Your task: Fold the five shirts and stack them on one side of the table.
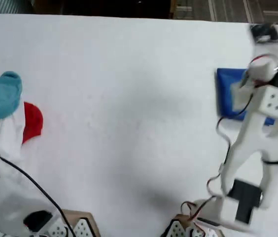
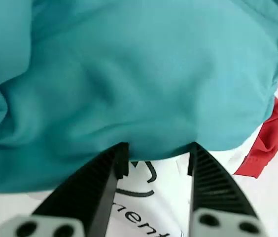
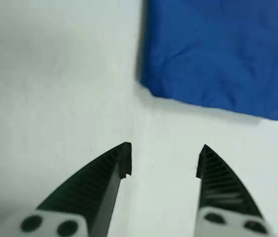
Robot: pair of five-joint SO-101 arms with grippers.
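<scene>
A crumpled pile lies at the table's left edge: a teal shirt (image 1: 1, 94) on top, a white shirt (image 1: 3, 131) with dark print under it, and a red shirt (image 1: 32, 121) poking out at the side. My left gripper (image 2: 156, 153) is open, its fingertips at the teal shirt (image 2: 129, 74) and over the white shirt (image 2: 154, 197); the red shirt (image 2: 264, 143) shows beside them. A folded blue shirt (image 1: 230, 94) lies flat at the right. My right gripper (image 3: 163, 158) is open above bare table, just short of the blue shirt (image 3: 213, 54).
The white table (image 1: 129, 98) stretches wide between the pile and the blue shirt. The right arm's white body (image 1: 257, 133) crosses over part of the blue shirt. Both arm bases (image 1: 80, 224) sit at the near edge, with a black cable (image 1: 30, 182) trailing on the left.
</scene>
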